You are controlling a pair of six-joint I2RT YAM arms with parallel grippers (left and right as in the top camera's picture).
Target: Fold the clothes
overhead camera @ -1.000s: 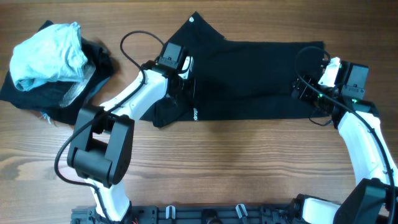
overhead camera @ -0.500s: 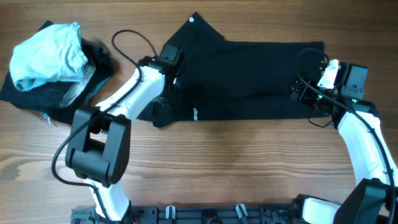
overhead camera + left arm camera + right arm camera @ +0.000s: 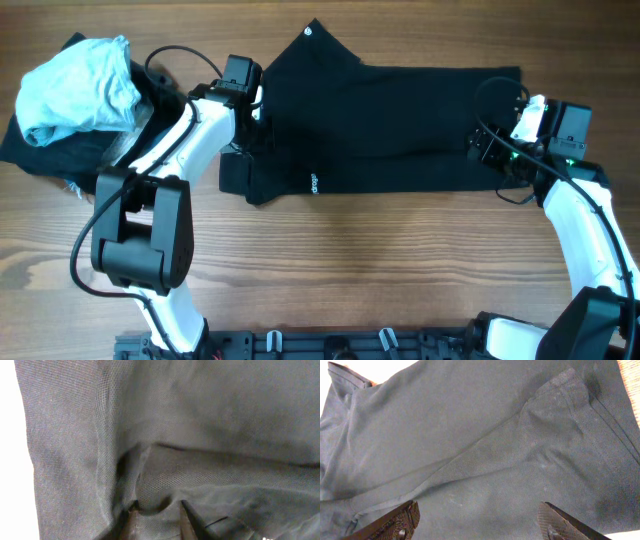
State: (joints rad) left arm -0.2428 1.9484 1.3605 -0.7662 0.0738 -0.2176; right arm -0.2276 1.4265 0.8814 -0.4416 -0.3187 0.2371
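A black garment (image 3: 400,130) lies spread across the far middle of the wooden table (image 3: 380,270). My left gripper (image 3: 250,125) is at its left end, closing on a bunched fold of the black fabric (image 3: 200,420). The fold sits between the fingertips in the left wrist view (image 3: 157,515). My right gripper (image 3: 485,150) is over the garment's right end. Its jaws stand wide open and empty above the fabric (image 3: 485,445) in the right wrist view (image 3: 477,520).
A pile of clothes sits at the far left: a light blue garment (image 3: 75,85) on top of dark ones (image 3: 50,155). Bare wood runs along the table's near half. The left arm's cable (image 3: 180,55) loops near the pile.
My left gripper has moved left, pulling the garment's left part out to the left. The right arm has not moved.
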